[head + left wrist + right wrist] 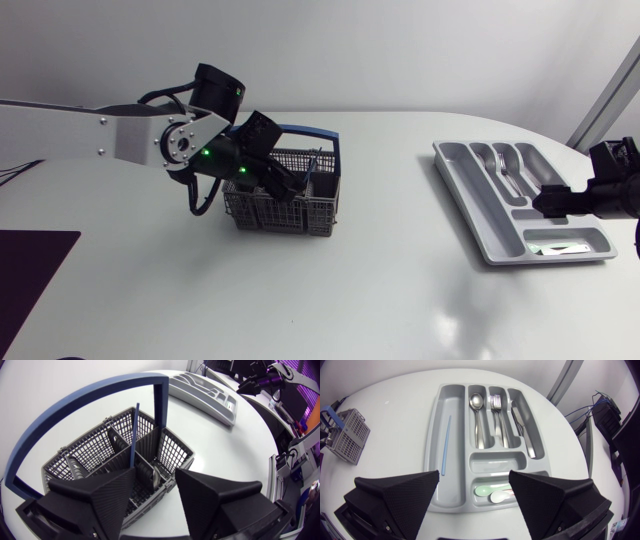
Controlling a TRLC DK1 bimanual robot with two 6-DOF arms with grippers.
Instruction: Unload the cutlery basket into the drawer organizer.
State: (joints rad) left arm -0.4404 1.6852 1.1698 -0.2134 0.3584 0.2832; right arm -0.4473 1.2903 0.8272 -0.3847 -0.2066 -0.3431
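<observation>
Looking mid-unload. The organizer (436, 420) is already carrying 1 spoon (477, 415), 2 forks (496, 415), 1 knife (522, 425), 1 blue stick (445, 445) and 2 small plastic spoons (492, 494).

The basket (90, 450) is sitting on the left half of the counter (400, 290), well apart from the organizer. It's holding another upright stick (134, 435) leaning at a divider, plus something metallic (153, 479) low in a cell; can't tell what.

- **Left pincer** (283, 186): hovering over the basket, fingers spread, pinching nothing.
- **Right pincer** (474, 477): hanging over the organizer, also spread and empty.

Next move, I'm guessing: straddling the upright stick, closing, then lifting straight up clear of the blue hoop handle (75, 405).

The upright stick is looking thin, smooth and rigid, so it's likely pivoting in broad wedge fingers. The basket is light grey plastic mesh, probably shifting if snagged.
</observation>
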